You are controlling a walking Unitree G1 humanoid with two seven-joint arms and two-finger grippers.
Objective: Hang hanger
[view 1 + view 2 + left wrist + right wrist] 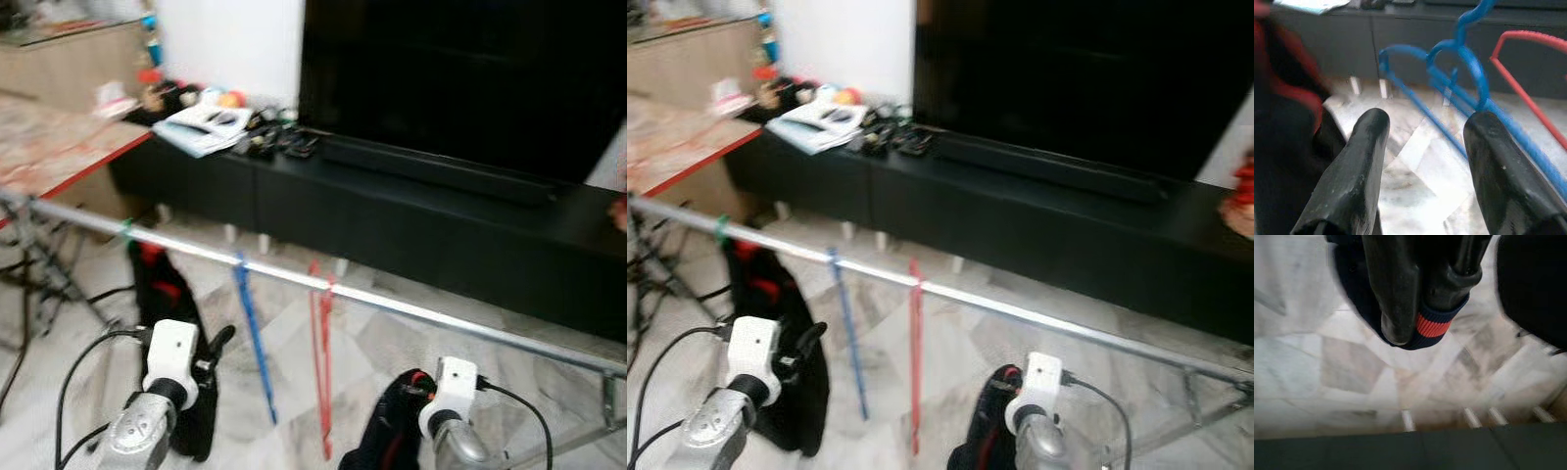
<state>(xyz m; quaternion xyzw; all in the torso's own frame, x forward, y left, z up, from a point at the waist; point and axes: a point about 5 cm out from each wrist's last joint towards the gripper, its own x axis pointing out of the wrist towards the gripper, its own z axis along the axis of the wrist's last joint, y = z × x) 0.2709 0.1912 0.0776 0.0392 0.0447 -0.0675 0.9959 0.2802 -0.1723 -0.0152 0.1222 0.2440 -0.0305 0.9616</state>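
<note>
A silver rail [411,311] crosses the room in front of me. From it hang a blue hanger [253,338], a red hanger [321,372] and, at the left, a green hook [125,231] carrying a black and red garment [162,284]. My left gripper [1425,127] is open just beside the blue hanger [1469,63], below the rail, with nothing between its fingers [1364,147]. My right gripper [1425,308] is low on the right, shut on a dark garment [392,431] with a red-striped cuff [1432,325]. Any hanger inside that garment is hidden.
Behind the rail stands a long black TV cabinet [392,215] with a large dark TV [460,78], magazines [201,125] and small clutter. A red-edged table [59,147] and a folding stand's legs [49,274] are at the left. Marble floor [392,343] lies below.
</note>
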